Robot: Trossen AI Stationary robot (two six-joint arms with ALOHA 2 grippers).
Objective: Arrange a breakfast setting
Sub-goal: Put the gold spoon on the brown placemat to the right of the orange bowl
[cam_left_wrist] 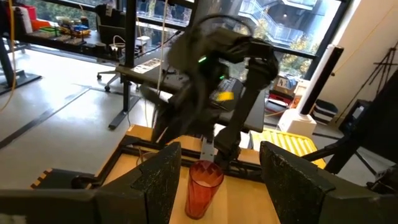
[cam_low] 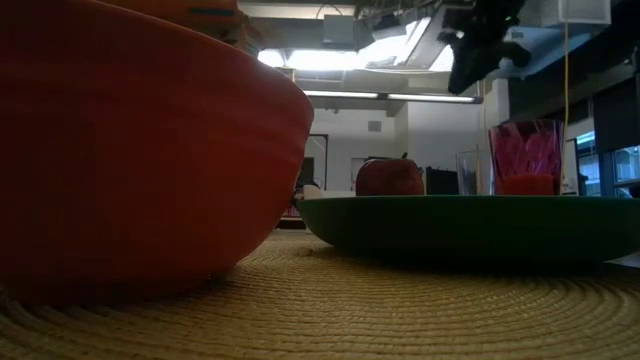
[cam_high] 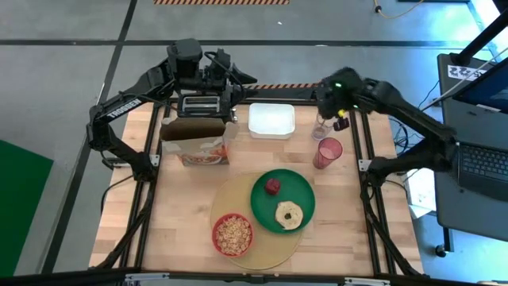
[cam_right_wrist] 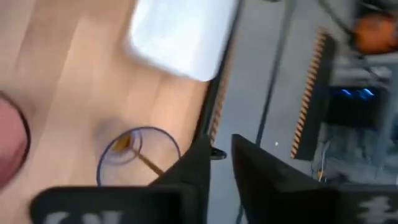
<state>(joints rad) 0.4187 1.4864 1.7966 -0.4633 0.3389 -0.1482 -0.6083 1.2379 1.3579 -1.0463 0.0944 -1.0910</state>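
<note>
Currently the setting looks nearly complete. Taking the tan mat (cam_high: 262, 230) as landmark: the left gripper (cam_high: 216, 70) waits well behind it, above the black toaster (cam_high: 200, 104), jaws apart and empty. A cereal box (cam_high: 196, 140) stands behind the mat's left side. The red bowl (cam_high: 232, 234) of cereal sits on the mat's left part; the green plate (cam_high: 298, 189) on its right part carries the apple (cam_high: 272, 186) and bagel (cam_high: 288, 214). A white tray (cam_high: 271, 120) lies behind the mat. The pink cup (cam_high: 327, 152) stands just off the mat's right rear. Behind it, the right gripper (cam_high: 337, 107) hangs over a clear glass (cam_high: 321, 127), jaws slightly apart, gripping nothing. The next move probably calls for clearing the arm away without clipping cup or glass.
</note>
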